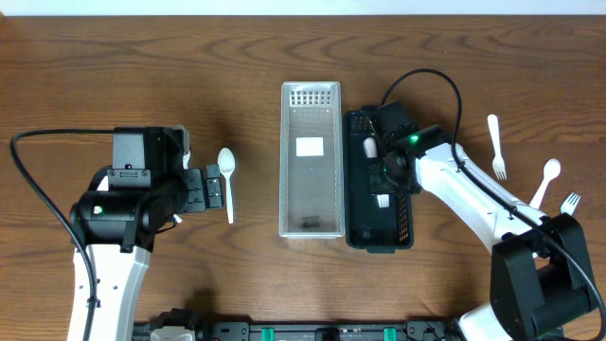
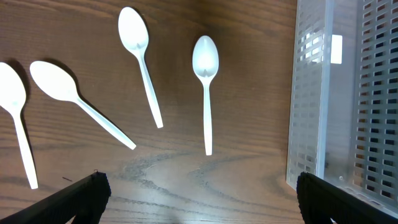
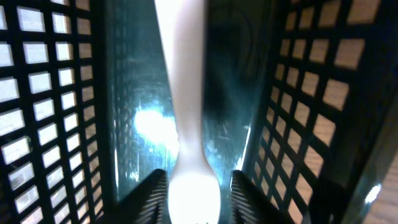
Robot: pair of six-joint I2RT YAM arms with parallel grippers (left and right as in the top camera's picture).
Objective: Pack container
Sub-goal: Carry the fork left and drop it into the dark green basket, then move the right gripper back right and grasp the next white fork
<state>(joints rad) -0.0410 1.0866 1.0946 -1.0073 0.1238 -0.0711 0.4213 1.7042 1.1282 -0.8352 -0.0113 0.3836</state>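
Observation:
A clear plastic container (image 1: 311, 159) stands at the table's centre, with a black mesh container (image 1: 381, 180) right beside it. My right gripper (image 1: 383, 180) is down inside the black container, opening around the broad end of a white plastic utensil (image 3: 186, 124) whose handle runs along the container floor. My left gripper (image 1: 204, 187) is open and empty, well above the table next to a white spoon (image 1: 227, 180). The left wrist view shows several white spoons (image 2: 205, 87) lying ahead of the open fingers (image 2: 199, 199) and the clear container's wall (image 2: 311, 99) at the right.
Two white forks (image 1: 495, 147) (image 1: 569, 202) and a white spoon (image 1: 546, 178) lie on the table right of the black container. A black cable (image 1: 431, 80) arcs over the right arm. Bare wood lies along the far edge.

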